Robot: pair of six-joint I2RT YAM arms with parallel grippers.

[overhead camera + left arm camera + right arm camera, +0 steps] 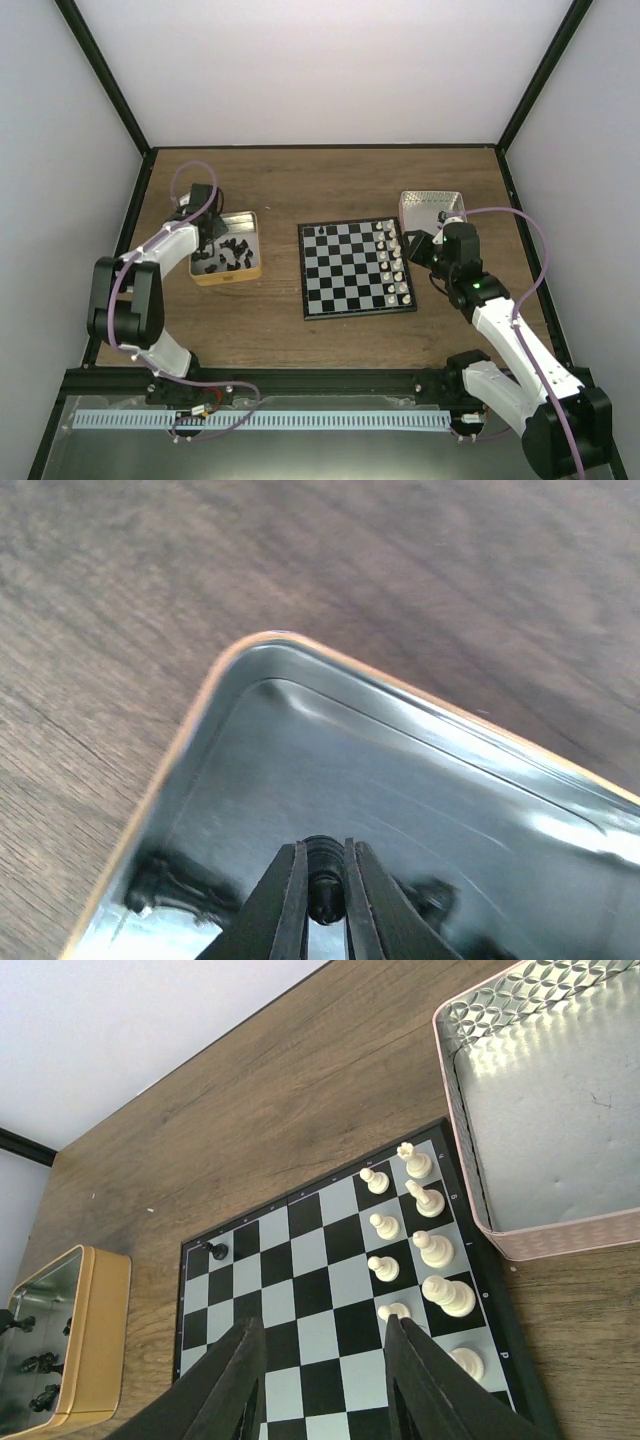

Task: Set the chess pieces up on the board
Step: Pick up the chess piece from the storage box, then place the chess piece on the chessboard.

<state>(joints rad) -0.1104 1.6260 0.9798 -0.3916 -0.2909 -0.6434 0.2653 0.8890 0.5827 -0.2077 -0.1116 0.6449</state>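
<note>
My left end effector (323, 852) was clenched across a tiny black chess piece (322, 885), which I judged light, rigid and slippery, inside the gold tin (228, 278) at nine o'clock of the board (357, 268), while my right end effector (322, 1325) hung released and empty.

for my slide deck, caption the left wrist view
Left gripper shut on a small black chess piece inside the gold-rimmed metal tin.
</note>
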